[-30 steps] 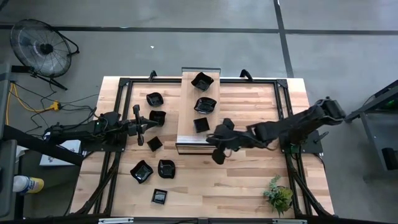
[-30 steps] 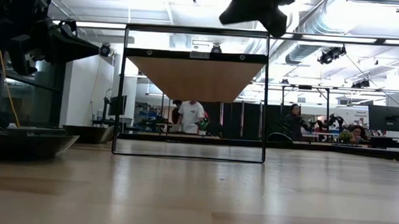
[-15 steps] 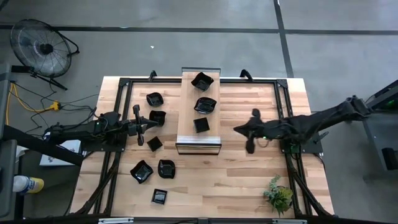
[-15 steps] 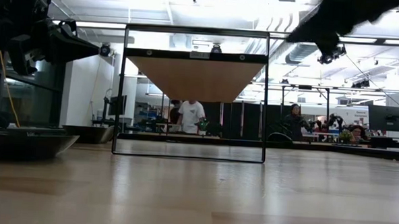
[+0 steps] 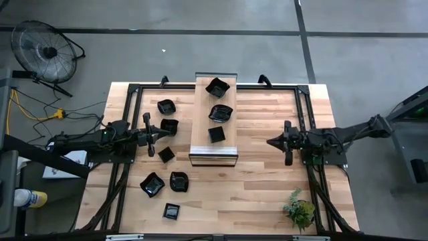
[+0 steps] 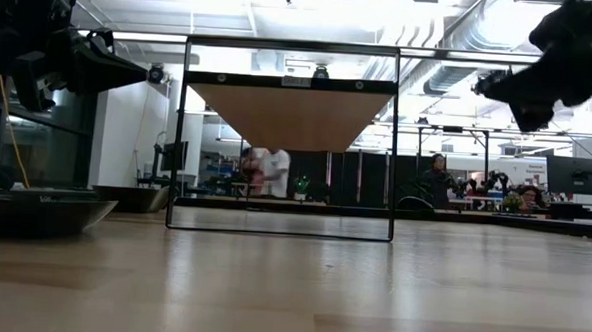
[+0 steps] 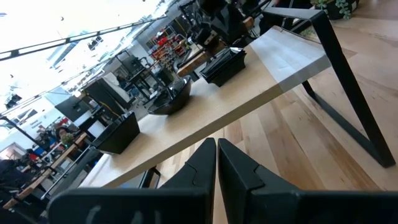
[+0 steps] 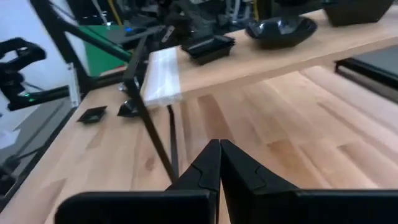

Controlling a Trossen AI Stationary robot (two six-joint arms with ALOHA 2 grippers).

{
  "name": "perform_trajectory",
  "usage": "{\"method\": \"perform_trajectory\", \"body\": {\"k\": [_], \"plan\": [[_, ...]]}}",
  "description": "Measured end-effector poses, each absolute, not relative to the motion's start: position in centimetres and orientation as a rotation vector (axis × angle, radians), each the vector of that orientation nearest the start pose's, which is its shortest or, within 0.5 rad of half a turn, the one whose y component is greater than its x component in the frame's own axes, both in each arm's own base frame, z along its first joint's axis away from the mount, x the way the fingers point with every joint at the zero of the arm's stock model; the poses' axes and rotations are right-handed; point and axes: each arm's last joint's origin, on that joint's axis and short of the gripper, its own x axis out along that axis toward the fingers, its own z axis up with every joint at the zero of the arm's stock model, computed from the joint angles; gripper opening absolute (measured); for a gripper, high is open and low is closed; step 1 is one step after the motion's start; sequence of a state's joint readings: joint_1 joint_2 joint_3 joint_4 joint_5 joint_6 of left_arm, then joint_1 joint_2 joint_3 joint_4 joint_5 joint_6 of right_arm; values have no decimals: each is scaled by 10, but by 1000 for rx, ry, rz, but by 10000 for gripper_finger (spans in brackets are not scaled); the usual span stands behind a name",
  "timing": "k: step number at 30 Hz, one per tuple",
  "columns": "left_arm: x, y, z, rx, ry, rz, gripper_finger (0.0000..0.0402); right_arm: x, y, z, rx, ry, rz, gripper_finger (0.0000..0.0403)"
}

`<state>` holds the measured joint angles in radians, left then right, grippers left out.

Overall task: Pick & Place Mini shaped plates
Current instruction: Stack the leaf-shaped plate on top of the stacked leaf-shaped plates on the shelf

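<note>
Several small glossy black plates are in the high view. Three sit on a raised wooden shelf: one at the far end, one in the middle, one near the front. Others rest flat on the table left of the shelf, such as a square one and a smaller one. My left gripper hovers shut and empty between those two; its wrist view shows the fingers closed together. My right gripper is shut and empty, right of the shelf, above bare table.
More plates lie nearer the table's near-left area. A small green plant stands at the near-right corner. The shelf's black frame stands mid-table. A fan stands on the floor beyond the far-left corner. People show in the room behind.
My right arm has drawn back from the shelf's near end toward the table's right edge, and its gripper now hangs well right of the shelf. The left arm and all plates have stayed where they were.
</note>
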<state>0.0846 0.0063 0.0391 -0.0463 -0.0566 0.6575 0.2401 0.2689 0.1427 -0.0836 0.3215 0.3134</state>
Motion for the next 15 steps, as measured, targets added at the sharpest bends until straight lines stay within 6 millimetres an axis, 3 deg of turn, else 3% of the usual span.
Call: {"method": "perform_trajectory", "body": {"k": [6, 15], "plan": [[95, 10, 172, 656, 60, 132, 12, 102, 16, 164, 254, 164, -80, 1], [95, 10, 172, 656, 59, 131, 12, 101, 10, 165, 139, 146, -36, 0]]}}
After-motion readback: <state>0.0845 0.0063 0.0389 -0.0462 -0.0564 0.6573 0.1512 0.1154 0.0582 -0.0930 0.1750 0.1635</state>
